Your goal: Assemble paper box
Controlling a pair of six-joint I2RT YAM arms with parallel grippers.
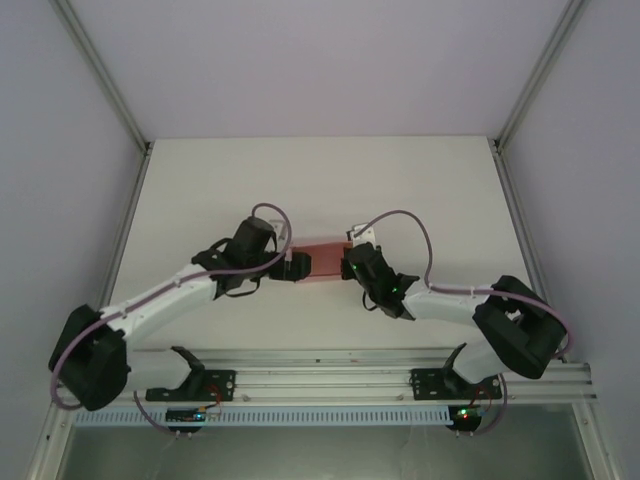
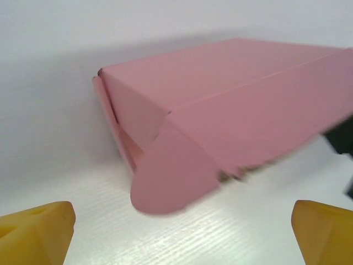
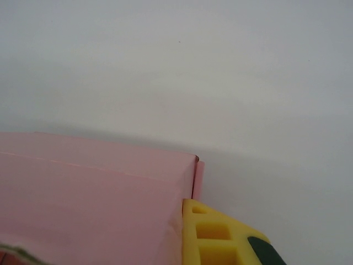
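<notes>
The paper box (image 1: 322, 260) is a small salmon-pink folded box in the air over the table's middle between my two grippers. In the left wrist view the paper box (image 2: 231, 105) lies just ahead, and a rounded flap (image 2: 171, 176) sticks out from its near end above the table. My left gripper (image 2: 182, 229) stands open, its yellow fingertips (image 2: 47, 226) wide apart and short of the flap. My right gripper (image 3: 182, 212) is at the box's right end. One yellow finger (image 3: 220, 237) presses against the end wall; the other is hidden under the pink panel (image 3: 88, 210).
The white table (image 1: 320, 180) spreads behind and beside the box. Grey walls and metal frame posts (image 1: 110, 90) close in the sides. A slotted aluminium rail (image 1: 340, 375) runs along the near edge by the arm bases.
</notes>
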